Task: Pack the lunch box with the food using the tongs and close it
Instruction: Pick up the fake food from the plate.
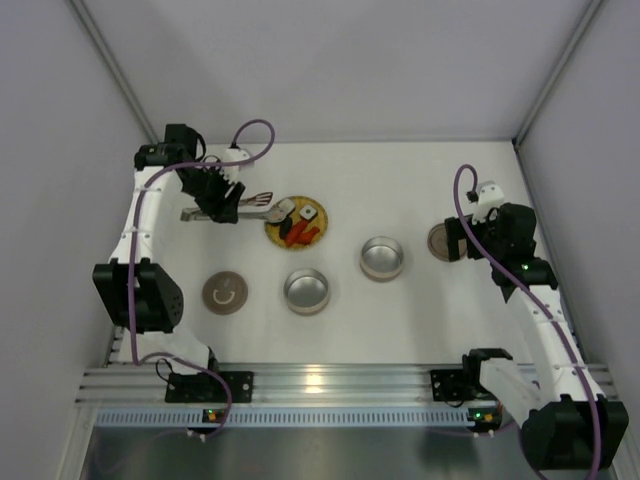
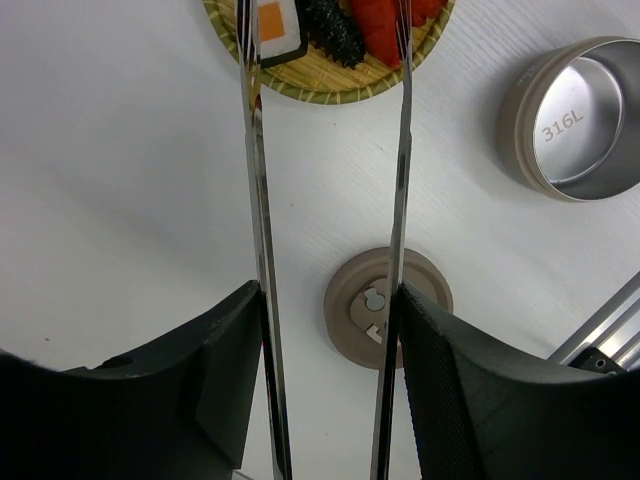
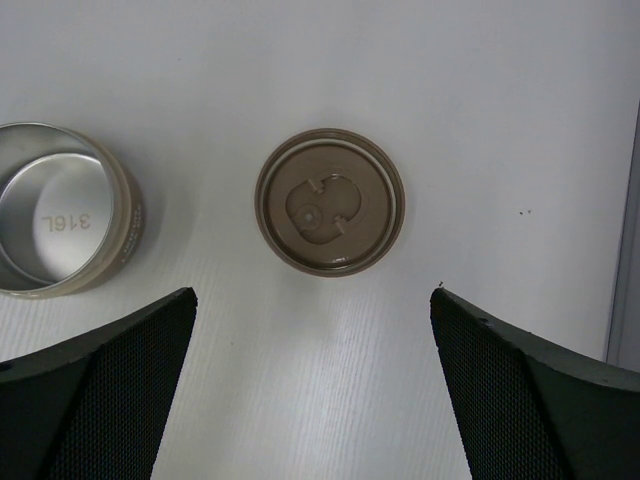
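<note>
My left gripper (image 1: 222, 200) (image 2: 328, 300) is shut on the tongs (image 1: 252, 206) (image 2: 258, 200), one finger pressed against the outside of each silver arm. The arms stand spread and reach over the yellow woven plate (image 1: 322, 214) (image 2: 330, 88). There the food lies: a white sushi roll (image 2: 277, 24) (image 1: 286, 208), a dark piece (image 2: 330, 28) and red-orange pieces (image 2: 378, 25) (image 1: 300, 235). The tong tips run out of the left wrist view. Two round steel lunch box tins (image 1: 307, 291) (image 1: 383, 257) (image 2: 585, 120) (image 3: 60, 222) stand open. My right gripper (image 1: 468, 236) (image 3: 312, 295) is open above a brown lid (image 1: 441, 242) (image 3: 330, 214).
A second brown lid (image 1: 225, 293) (image 2: 388, 307) lies at the left front, under my left gripper in the wrist view. The aluminium rail (image 1: 330, 380) runs along the near edge. Grey walls close in the table on the left, back and right.
</note>
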